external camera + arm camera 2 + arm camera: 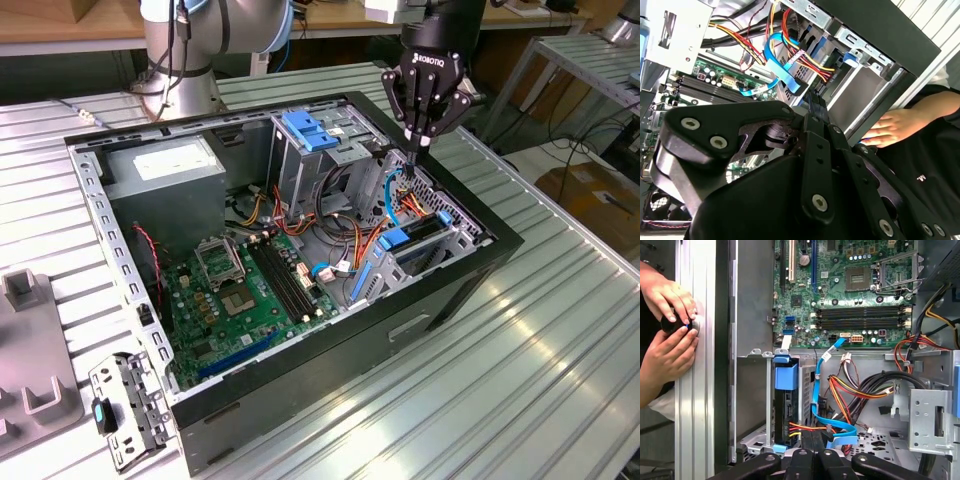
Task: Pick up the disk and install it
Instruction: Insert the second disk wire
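Open black computer case [420, 320] on ribbed metal table [560, 340]; arm poised over the drive bay.

Green motherboard [250, 290] lies on the case floor. Dark hard drive in blue plastic carrier [786, 400] sits upright in the metal bay by the case wall. Black gripper [419, 148] hangs just above it, fingers pinched narrow, holding the end of a blue cable. A person's hands [671, 330] rest outside the case.

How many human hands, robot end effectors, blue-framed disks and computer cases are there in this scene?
Hands: 2
End effector: 1
Disk: 1
Computer case: 1
Total: 5
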Controlling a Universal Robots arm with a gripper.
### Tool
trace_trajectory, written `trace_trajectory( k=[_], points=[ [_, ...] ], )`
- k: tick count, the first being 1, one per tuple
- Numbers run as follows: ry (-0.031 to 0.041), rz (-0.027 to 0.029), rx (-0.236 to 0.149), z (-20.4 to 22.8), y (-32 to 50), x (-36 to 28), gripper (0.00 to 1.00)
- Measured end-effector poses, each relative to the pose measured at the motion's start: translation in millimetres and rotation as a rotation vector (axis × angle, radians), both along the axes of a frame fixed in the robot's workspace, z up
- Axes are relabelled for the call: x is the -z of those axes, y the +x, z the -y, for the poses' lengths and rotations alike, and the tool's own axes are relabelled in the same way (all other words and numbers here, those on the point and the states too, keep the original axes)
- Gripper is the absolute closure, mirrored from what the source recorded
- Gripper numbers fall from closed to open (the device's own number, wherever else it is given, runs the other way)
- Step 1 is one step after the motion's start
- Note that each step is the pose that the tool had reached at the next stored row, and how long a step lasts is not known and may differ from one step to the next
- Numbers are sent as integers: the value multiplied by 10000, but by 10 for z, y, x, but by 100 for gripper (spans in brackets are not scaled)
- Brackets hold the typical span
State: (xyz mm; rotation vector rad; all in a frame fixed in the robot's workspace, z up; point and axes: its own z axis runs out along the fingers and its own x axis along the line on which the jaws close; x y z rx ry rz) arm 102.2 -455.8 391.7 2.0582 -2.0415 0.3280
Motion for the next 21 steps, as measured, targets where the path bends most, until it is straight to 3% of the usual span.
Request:
trace_trajectory(
  k=[12,13,21],
  points=[
    [-5,0,0,0,0,0,89],
    [-6,0,0,0,0,0,82],
    [-9,0,0,0,0,0,82]
  ],
)
